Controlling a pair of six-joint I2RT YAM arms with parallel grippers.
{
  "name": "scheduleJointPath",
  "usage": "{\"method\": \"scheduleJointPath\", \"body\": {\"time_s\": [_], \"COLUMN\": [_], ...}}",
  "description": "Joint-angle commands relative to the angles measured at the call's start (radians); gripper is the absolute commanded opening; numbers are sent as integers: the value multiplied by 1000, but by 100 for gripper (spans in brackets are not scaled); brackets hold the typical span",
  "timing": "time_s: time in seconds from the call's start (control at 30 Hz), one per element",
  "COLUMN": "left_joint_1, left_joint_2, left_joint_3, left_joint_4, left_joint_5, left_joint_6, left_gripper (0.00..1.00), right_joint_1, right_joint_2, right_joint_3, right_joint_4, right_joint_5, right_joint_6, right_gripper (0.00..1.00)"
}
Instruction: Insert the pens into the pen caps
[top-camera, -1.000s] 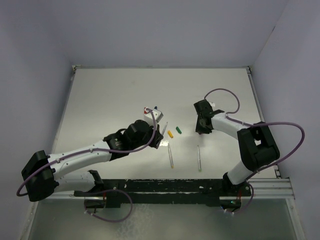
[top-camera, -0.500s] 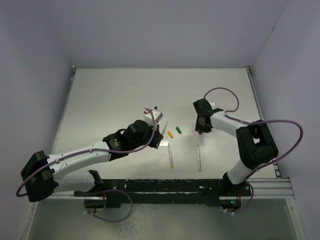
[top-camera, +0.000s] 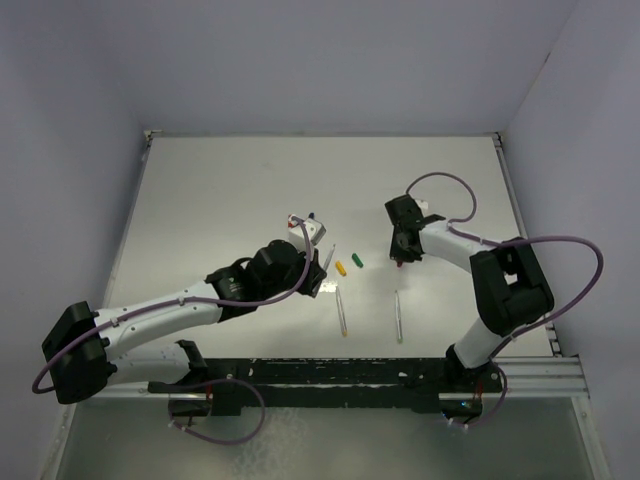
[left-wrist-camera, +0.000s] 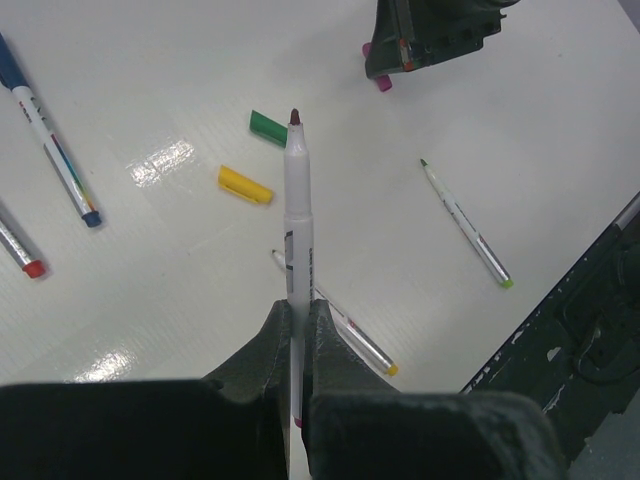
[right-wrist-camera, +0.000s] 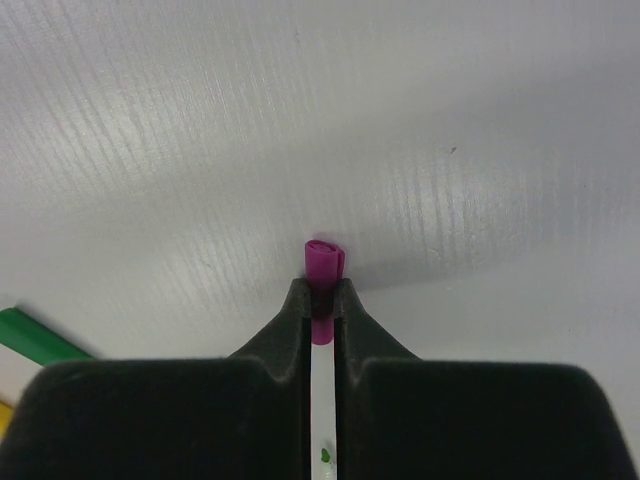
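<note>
My left gripper (left-wrist-camera: 298, 305) is shut on a silvery-white pen (left-wrist-camera: 298, 220) whose dark tip points toward the green cap (left-wrist-camera: 268, 127) and the yellow cap (left-wrist-camera: 245, 185) lying on the table. My right gripper (right-wrist-camera: 322, 285) is shut on the purple cap (right-wrist-camera: 322, 260), low over the table; the cap's end sticks out past the fingertips. In the top view that gripper (top-camera: 401, 257) stands right of the green cap (top-camera: 358, 260). Two uncapped pens (top-camera: 342, 312) (top-camera: 398, 316) lie nearer the arm bases.
A blue-capped pen (left-wrist-camera: 50, 145) and a red-capped pen (left-wrist-camera: 20, 250) lie on the far side of the left gripper, by its head in the top view. The black base rail (top-camera: 330, 375) runs along the near edge. White walls enclose the table.
The right gripper's jaws have shut on the purple cap and the arm has edged slightly left. The left arm with its pen has not moved.
</note>
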Motion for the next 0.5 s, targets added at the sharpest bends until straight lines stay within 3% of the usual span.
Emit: {"method": "scheduleJointPath", "body": {"time_s": [0.0, 0.47], "left_joint_1": [6, 6], "left_joint_2": [2, 81], "left_joint_3": [-6, -92], "left_joint_4": [44, 318], "left_joint_5": [21, 81], "left_joint_6": [2, 5], "left_gripper": [0, 0], "right_joint_1": [-3, 0], "right_joint_2": [55, -391], "right_joint_3": [-27, -84], "right_joint_4": [-41, 225], "right_joint_5": [-61, -269], "right_joint_6": [-25, -120], "right_gripper": [0, 0]}}
